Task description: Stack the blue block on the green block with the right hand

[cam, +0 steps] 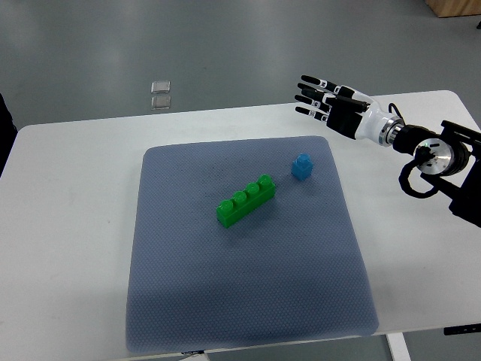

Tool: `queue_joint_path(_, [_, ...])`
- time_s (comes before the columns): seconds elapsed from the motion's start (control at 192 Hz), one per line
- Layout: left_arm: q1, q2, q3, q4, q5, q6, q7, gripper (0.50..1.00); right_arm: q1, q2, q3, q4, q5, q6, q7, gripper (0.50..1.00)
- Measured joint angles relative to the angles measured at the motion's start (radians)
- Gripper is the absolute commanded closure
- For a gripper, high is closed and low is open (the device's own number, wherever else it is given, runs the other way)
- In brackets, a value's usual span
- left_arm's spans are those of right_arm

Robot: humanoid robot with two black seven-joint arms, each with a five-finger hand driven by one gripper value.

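A small blue block [302,166] stands on the grey-blue mat [248,286], right of centre near the mat's far edge. A long green block [246,200] with several studs lies diagonally on the mat, just left of and nearer than the blue one; the two are apart. My right hand [322,98] hovers above the table's far edge, up and right of the blue block, fingers stretched out flat and holding nothing. Its arm comes in from the right edge.
The mat lies on a white table [68,226]. Two small clear squares [161,94] sit on the grey floor beyond the table's far edge. A dark shape [4,128] shows at the left edge.
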Motion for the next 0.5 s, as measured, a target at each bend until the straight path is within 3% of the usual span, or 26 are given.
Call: queue_joint_path(0.501, [-0.007, 0.000, 0.003, -0.001, 0.000, 0.003, 0.000, 0.500, 0.006, -0.011, 0.011, 0.001, -0.154, 0.029, 0.009, 0.576])
